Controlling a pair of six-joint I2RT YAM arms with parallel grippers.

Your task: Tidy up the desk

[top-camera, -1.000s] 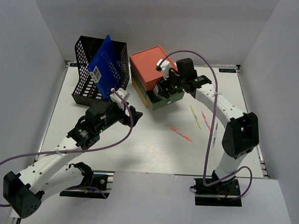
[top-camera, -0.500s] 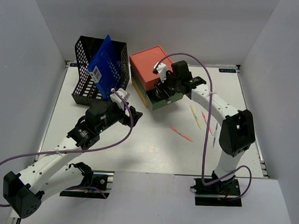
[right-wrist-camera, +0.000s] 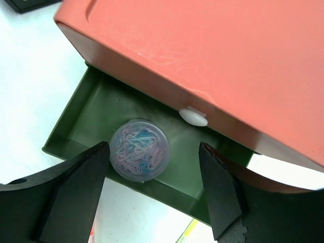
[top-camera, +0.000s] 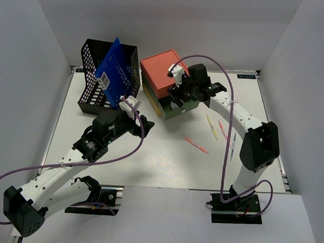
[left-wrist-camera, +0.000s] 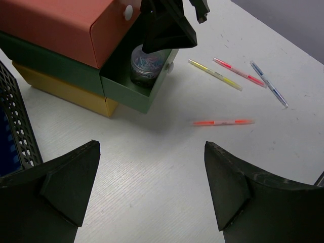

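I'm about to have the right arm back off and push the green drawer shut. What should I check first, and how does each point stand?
1. The jar sits inside the green drawer: ok.
2. The right gripper is open, wider than the jar: ok.
3. Its fingers are lifted above the drawer rim: cannot tell.
4. The left gripper is open, empty and away from the drawer: ok.
5. The pens are off the desk: not ok, four lie loose.
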